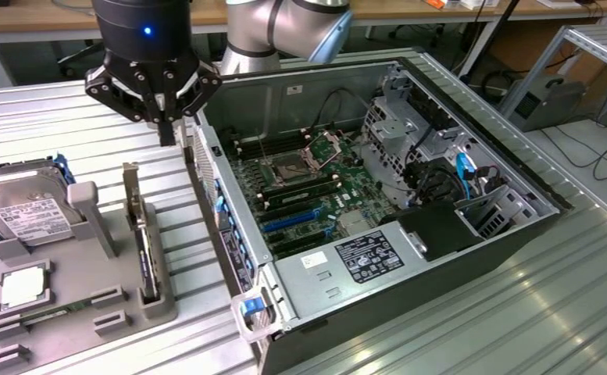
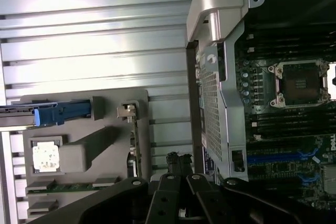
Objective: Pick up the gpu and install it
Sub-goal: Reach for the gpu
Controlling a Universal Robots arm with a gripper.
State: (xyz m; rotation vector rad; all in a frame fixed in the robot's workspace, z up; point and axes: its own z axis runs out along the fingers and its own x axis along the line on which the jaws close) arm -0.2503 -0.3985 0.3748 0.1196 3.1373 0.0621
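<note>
- Exterior view: we see the tool [image 1: 166, 139] with its fingers pressed together and nothing between them, hanging above the ribbed metal desk [image 1: 63, 117].
- It sits beside the case-side edge of the grey parts holder [image 1: 116, 301], over the gap between that holder and the open computer case [image 1: 314, 305], and touches neither.
- The gpu [image 1: 143, 234] stands on edge in a slot along the holder's case-side edge, with its silver bracket at the end nearest the tool.
- On the holder's other side, away from the case, a hard drive [image 1: 22, 207] with a white label leans upright.
- A processor chip [image 1: 19, 287] lies flat in a pocket in the holder's middle, and a green memory stick [image 1: 48, 314] lies in a low slot at its near end.
- Wrist view: the closed tool [image 2: 177, 157] points down just beside the holder [image 2: 100, 140], with the gpu [image 2: 132, 148] seen edge-on in its slot.
- Beside the holder the case wall [image 2: 218, 82] rises, and within it the bare processor socket [image 2: 299, 82] on the motherboard.
</note>
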